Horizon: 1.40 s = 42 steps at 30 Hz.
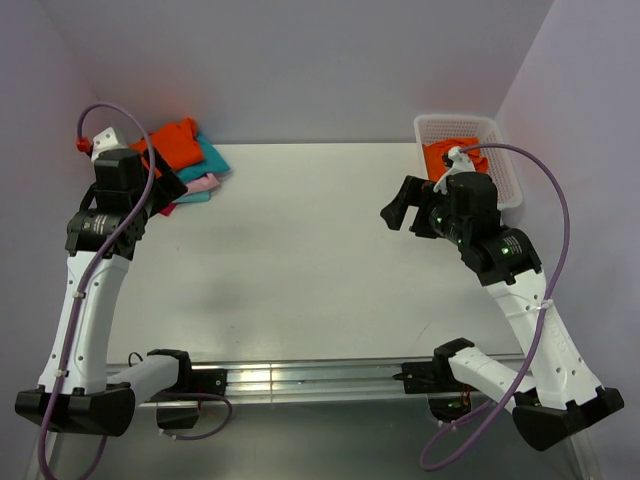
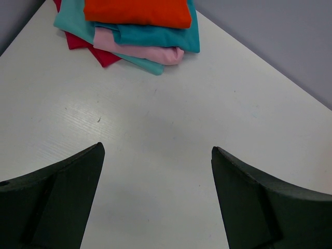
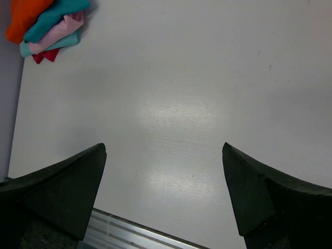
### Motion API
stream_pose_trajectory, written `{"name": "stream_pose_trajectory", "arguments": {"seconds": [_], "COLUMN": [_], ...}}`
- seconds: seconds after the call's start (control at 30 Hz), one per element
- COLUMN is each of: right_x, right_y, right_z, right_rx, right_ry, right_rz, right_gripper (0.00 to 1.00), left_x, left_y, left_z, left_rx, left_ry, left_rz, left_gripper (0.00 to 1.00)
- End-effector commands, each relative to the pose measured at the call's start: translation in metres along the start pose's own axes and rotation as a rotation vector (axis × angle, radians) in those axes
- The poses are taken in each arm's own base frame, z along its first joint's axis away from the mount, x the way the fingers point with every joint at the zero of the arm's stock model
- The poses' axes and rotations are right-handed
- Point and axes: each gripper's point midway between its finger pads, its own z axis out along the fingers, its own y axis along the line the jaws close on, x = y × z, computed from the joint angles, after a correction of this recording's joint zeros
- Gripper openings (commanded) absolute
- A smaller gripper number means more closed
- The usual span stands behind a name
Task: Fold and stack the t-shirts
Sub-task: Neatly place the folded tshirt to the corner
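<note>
A stack of folded t-shirts sits at the table's back left corner, with an orange one (image 1: 178,140) on top of teal (image 1: 213,156), pale pink (image 1: 204,184) and crimson ones. The left wrist view shows the same stack: orange (image 2: 137,11), teal (image 2: 155,36), pink (image 2: 140,51), crimson (image 2: 85,44). It also shows in the right wrist view (image 3: 46,23). Another orange t-shirt (image 1: 443,158) lies crumpled in the basket. My left gripper (image 1: 166,195) (image 2: 155,150) is open and empty just in front of the stack. My right gripper (image 1: 398,211) (image 3: 163,148) is open and empty above the table, left of the basket.
The white lattice basket (image 1: 507,183) stands at the back right corner, against the wall. Purple walls close in the back and both sides. A metal rail (image 1: 300,378) runs along the table's near edge between the arm bases.
</note>
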Motion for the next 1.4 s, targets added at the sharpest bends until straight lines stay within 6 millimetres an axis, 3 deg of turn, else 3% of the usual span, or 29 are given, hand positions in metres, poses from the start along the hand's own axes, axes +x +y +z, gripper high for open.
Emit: {"name": "stream_pose_trajectory", "arguments": {"seconds": [0.0,0.77,1.37], "right_x": [-0.008,-0.009,-0.007], "right_y": [0.002,0.006,0.002], "right_z": [-0.003,0.004,0.004], "right_rx": [-0.003,0.004,0.02], "right_ry": [-0.03,-0.016,-0.02], "right_rz": [-0.016,-0.041,-0.043], "right_gripper": [1.0,1.0,1.0], "left_x": [-0.021,-0.026,-0.034], "left_y": [-0.006,0.0,-0.008], "left_z": [-0.011,-0.009,-0.008], "left_rx": [0.015,-0.026,-0.014], "left_ry": [-0.064,-0.09,-0.096], "left_rz": [0.007,0.021,0.02], "left_gripper": [0.9,0.9,0.9]}}
